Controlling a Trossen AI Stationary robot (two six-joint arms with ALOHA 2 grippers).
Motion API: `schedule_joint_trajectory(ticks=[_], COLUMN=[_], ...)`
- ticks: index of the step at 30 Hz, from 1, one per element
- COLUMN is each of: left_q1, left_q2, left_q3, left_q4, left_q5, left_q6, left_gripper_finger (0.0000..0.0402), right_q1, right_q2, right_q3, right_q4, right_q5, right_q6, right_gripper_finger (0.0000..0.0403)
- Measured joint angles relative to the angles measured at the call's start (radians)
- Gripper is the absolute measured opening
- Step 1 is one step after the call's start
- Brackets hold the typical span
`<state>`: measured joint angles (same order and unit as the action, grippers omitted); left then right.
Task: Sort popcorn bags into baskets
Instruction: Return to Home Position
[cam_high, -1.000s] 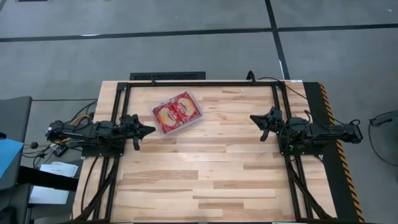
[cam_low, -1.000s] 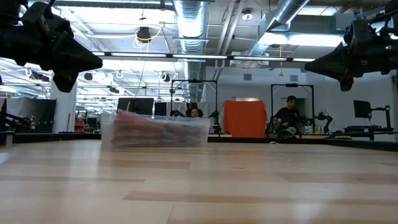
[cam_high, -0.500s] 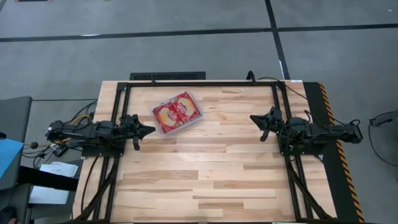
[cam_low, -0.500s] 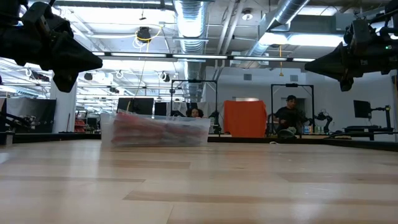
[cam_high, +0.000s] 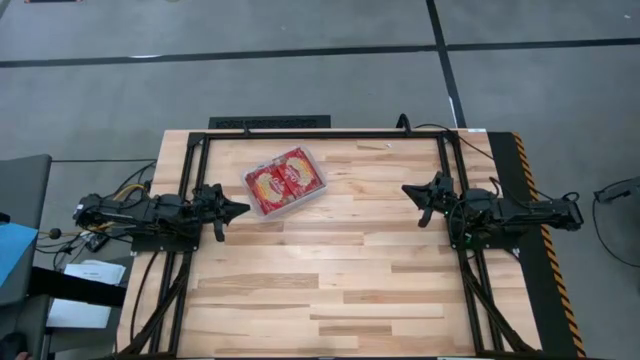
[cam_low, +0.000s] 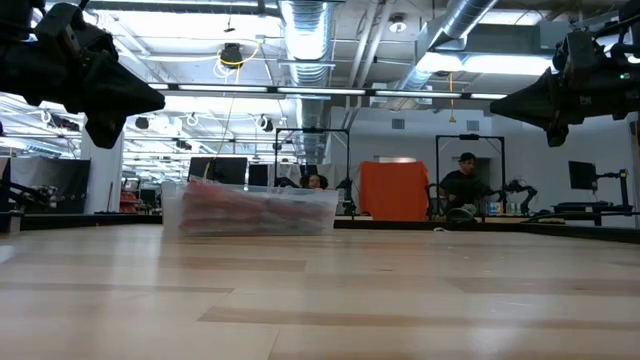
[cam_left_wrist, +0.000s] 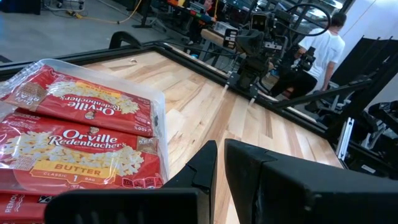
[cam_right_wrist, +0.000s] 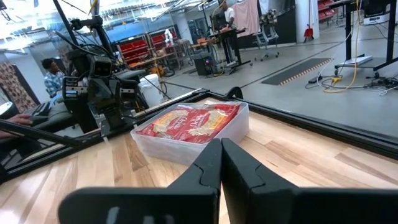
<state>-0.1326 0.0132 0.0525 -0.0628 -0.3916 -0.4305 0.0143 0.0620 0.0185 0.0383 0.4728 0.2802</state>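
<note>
The clear plastic basket (cam_high: 285, 182) sits flat on the far left part of the table, filled with red popcorn bags (cam_high: 286, 180), their popcorn pictures facing up; two lie side by side on top. It also shows in the low view as basket (cam_low: 250, 211), in the left wrist view as bags (cam_left_wrist: 81, 134) and in the right wrist view as basket (cam_right_wrist: 193, 127). My left gripper (cam_high: 243, 209) hovers shut just left of the basket, above the table. My right gripper (cam_high: 406, 189) hovers shut at the table's right side, well away from the basket.
A black metal frame (cam_high: 320, 134) runs along the table's far edge and down both sides by the arm bases. Bare wood (cam_high: 330, 270) stretches across the middle and near part. People and equipment show in the room beyond the table.
</note>
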Motion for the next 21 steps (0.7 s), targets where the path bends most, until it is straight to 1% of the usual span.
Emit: schedule_joint_trajectory(ticks=[13, 21], left_q1=[0.000, 0.000], left_q2=[0.000, 0.000], left_q3=[0.000, 0.000], left_q4=[0.000, 0.000], left_q5=[0.000, 0.000], left_q6=[0.000, 0.000], left_gripper_finger=[0.0019, 0.0019], right_q1=[0.000, 0.000], right_q2=[0.000, 0.000], right_q3=[0.000, 0.000], right_q4=[0.000, 0.000], right_q5=[0.000, 0.000], right_q6=[0.000, 0.000], right_gripper_finger=[0.0038, 0.0033])
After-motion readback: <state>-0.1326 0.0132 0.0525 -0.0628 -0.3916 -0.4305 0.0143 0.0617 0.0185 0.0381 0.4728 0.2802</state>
